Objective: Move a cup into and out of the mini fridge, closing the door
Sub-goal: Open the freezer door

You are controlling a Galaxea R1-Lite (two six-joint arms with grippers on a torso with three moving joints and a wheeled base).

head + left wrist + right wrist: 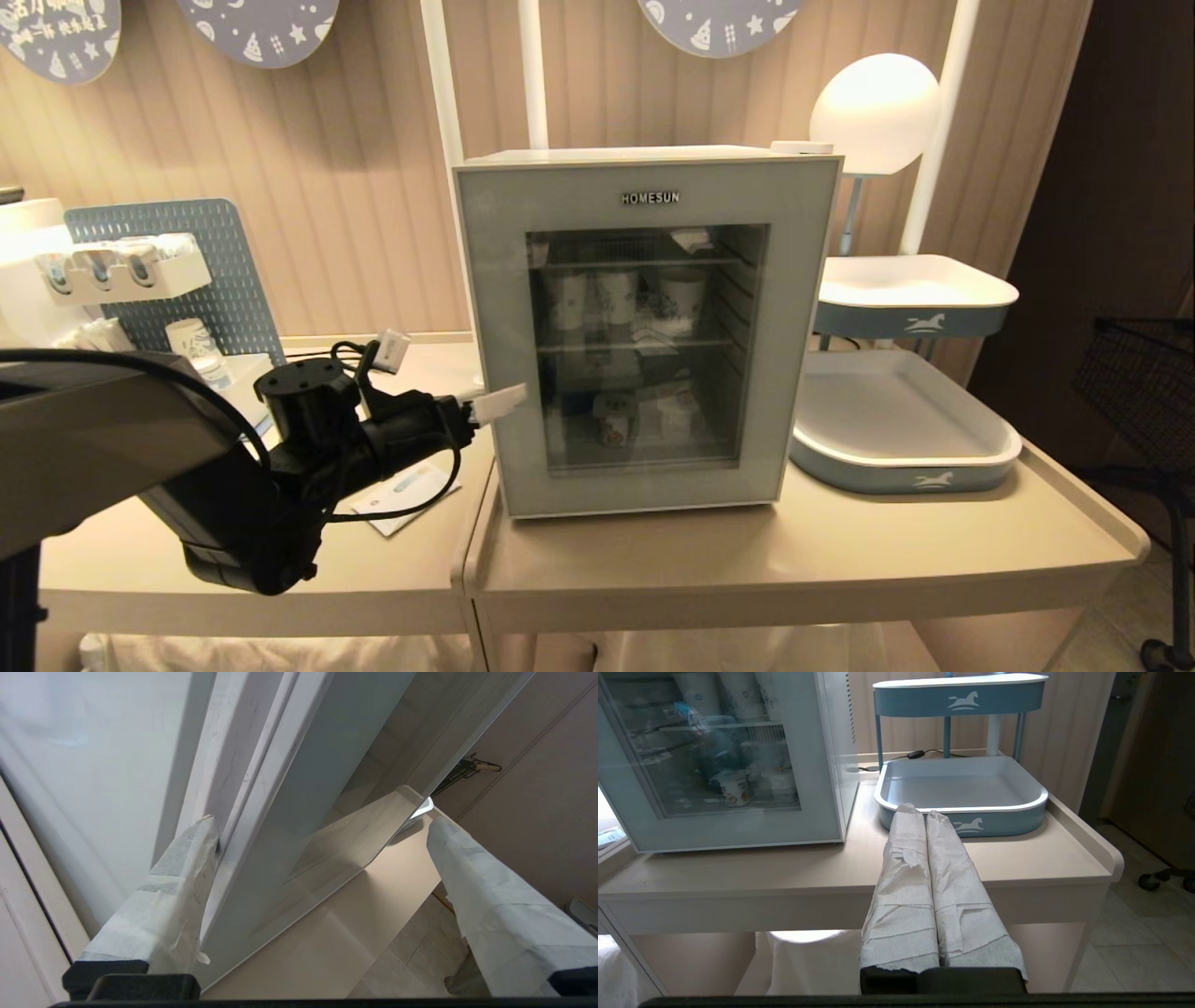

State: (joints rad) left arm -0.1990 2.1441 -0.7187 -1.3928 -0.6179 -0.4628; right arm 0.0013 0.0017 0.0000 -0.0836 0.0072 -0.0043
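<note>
Mini fridge: the boxy white mini fridge [644, 327] stood near the back edge of the beige tabletop [840, 541], at its left end.
Door: the grey-framed glass door [644, 373] was shut, with paper cups [681, 297] visible on the wire shelves behind it.
Left gripper: the left gripper [322, 826] had its tape-wrapped fingers spread wide at the door's left edge, one fingertip [205, 830] at the seam, holding nothing.
Right gripper: the right gripper [924, 812] was pressed closed and empty, off the tabletop's front edge, before the blue tray [962, 793].
</note>
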